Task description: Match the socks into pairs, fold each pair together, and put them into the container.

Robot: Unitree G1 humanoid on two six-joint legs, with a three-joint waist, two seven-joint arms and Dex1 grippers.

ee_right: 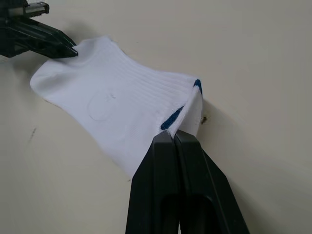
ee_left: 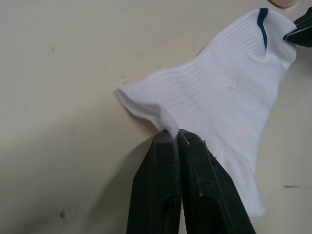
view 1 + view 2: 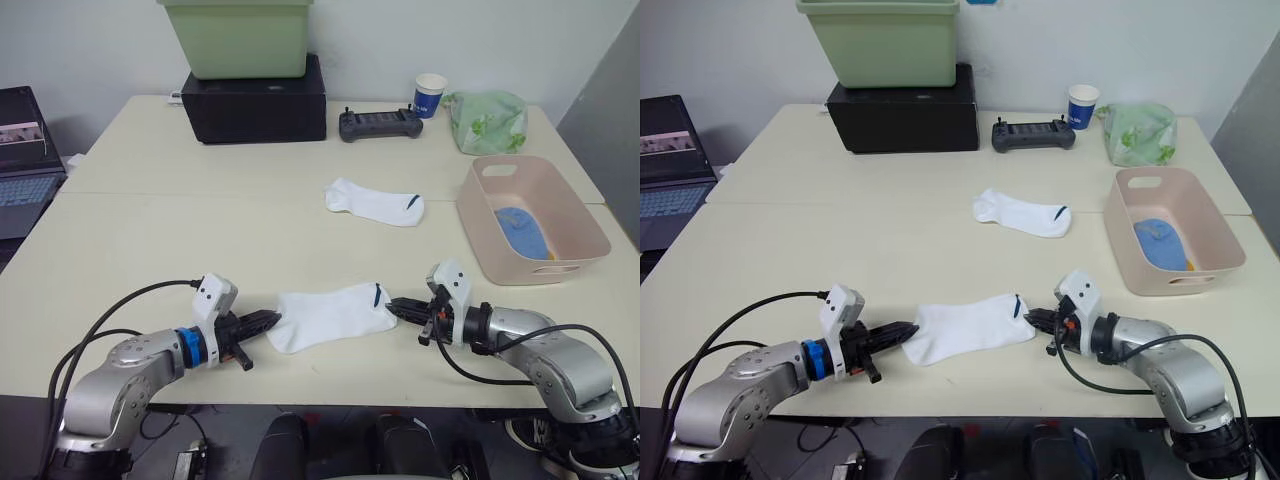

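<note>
Eye views: white sock (image 3: 325, 315) with a dark blue mark lies flat near the desk's (image 3: 200, 230) front edge, stretched between both grippers. Left gripper (image 3: 272, 320) pinches one end, right gripper (image 3: 392, 307) pinches the marked end. Second white sock (image 3: 375, 202) lies mid-desk, apart. Pink container (image 3: 575, 225) sits at the right edge, a light blue sock (image 3: 520, 230) inside it. Left wrist view: fingers (image 2: 158, 180) closed on a puckered fold of ribbed white fabric. Right wrist view: fingers (image 1: 195, 180) clamped on the cuff edge beside the blue stripe.
</note>
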